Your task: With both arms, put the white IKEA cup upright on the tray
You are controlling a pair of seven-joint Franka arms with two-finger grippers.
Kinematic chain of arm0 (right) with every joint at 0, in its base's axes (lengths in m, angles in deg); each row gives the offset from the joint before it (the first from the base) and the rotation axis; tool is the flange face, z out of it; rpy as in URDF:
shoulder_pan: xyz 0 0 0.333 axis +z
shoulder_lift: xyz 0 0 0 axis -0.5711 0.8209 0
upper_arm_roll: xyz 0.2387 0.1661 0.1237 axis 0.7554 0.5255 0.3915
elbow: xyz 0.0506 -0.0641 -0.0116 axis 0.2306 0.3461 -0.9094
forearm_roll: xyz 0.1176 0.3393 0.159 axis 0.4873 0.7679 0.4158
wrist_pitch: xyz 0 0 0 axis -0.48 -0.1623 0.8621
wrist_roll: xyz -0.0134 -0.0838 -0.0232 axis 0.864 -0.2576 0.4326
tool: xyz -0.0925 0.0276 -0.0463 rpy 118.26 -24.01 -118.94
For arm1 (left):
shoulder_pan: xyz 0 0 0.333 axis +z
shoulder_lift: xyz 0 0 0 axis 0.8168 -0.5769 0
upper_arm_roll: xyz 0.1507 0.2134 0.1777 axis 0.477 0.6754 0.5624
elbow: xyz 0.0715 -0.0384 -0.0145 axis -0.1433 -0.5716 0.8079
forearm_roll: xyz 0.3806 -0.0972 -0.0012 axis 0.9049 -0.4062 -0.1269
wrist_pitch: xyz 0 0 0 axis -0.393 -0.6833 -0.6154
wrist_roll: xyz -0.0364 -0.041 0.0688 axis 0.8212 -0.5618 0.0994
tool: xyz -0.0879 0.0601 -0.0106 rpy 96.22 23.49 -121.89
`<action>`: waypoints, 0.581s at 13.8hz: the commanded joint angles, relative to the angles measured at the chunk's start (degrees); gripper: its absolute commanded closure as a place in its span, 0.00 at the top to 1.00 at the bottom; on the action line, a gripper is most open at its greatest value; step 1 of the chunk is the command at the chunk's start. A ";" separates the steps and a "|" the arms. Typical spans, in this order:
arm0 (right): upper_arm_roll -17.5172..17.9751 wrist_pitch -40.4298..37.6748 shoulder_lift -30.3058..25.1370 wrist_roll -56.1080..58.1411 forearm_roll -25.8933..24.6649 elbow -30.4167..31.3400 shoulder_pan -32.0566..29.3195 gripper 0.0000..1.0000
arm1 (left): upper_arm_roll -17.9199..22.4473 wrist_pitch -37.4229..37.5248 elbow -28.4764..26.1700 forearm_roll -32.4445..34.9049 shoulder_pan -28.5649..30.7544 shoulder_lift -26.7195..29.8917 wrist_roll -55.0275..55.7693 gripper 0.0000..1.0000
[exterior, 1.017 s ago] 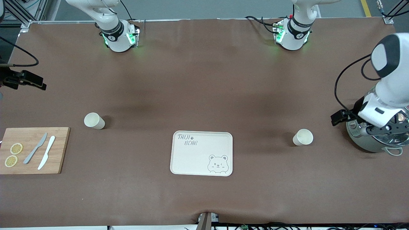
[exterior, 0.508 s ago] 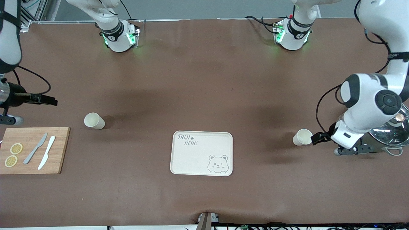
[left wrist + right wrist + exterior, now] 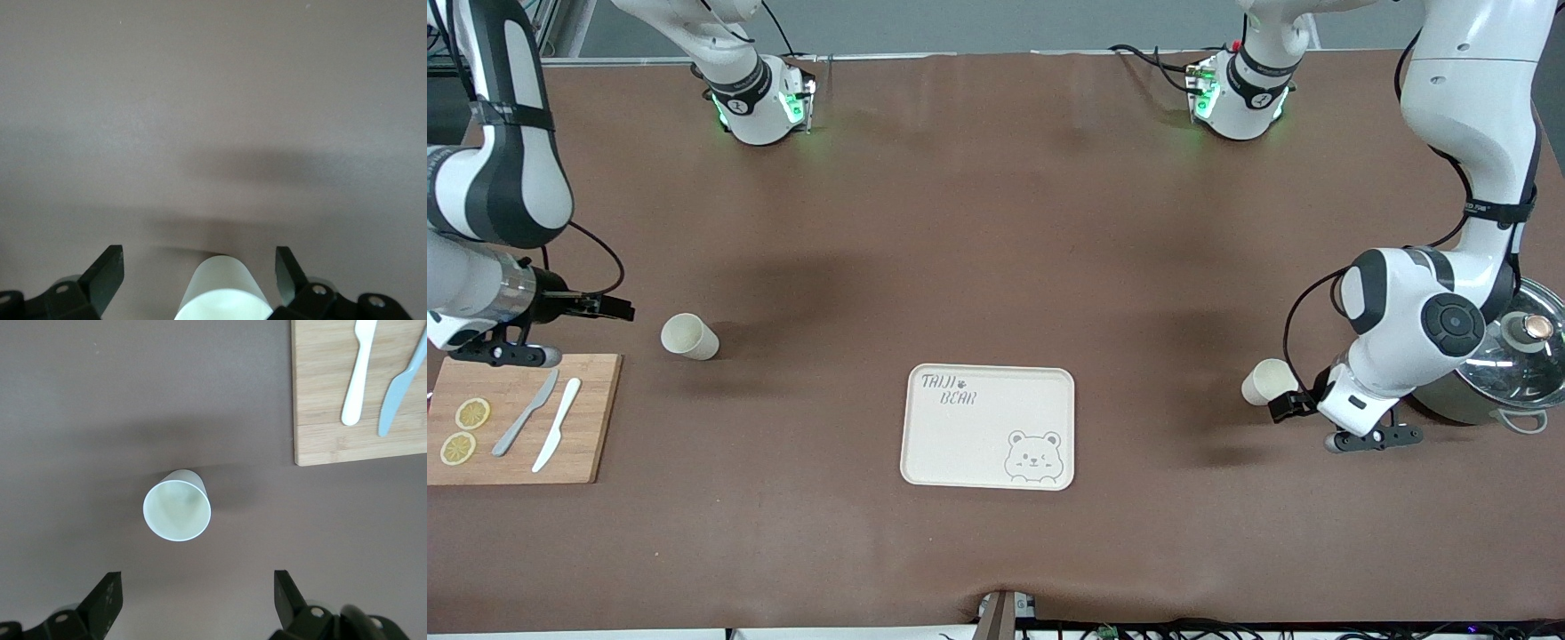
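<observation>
Standing upright at the right of the front frame, a white tapered cup [image 3: 1263, 381] sits just beside the left gripper [image 3: 1282, 408], whose fingers [image 3: 105, 275] are spread wide with the cup [image 3: 220, 293] between them, not yet clasped. At the left of the frame, a second white cup [image 3: 688, 337] stands upright near the wooden cutting board [image 3: 591, 418], and the right gripper [image 3: 615, 311] hangs close by, fingers [image 3: 103, 600] wide apart and empty. Centred low in the frame, the flat cream rectangular tray [image 3: 960, 444] with bear drawing holds nothing.
</observation>
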 commanded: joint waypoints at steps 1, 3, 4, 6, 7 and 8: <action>0.48 1.61 0.70 0.73 0.57 1.96 -0.57 1.00 | -0.29 0.54 -4.44 -0.74 0.97 3.38 -0.64 1.00; 0.48 1.69 1.50 0.73 0.57 2.83 -0.40 1.00 | -0.29 1.15 -7.17 -0.65 1.41 5.67 -0.82 1.00; 0.48 2.48 2.02 0.73 0.57 3.28 -0.40 1.00 | -0.29 1.68 -8.32 -0.65 1.59 6.38 -0.91 1.00; 0.48 5.19 2.56 0.73 0.49 5.29 -0.48 1.00 | -0.29 2.20 -9.64 -0.57 2.56 7.17 -1.61 1.00; 0.48 7.65 2.56 0.73 0.49 7.04 -0.57 1.00 | -0.29 2.47 -9.91 -0.57 2.56 7.17 -1.70 0.95; 0.48 10.37 2.73 0.73 0.49 8.80 -0.83 1.00 | -0.29 2.47 -10.52 -0.57 2.56 7.09 -1.70 0.88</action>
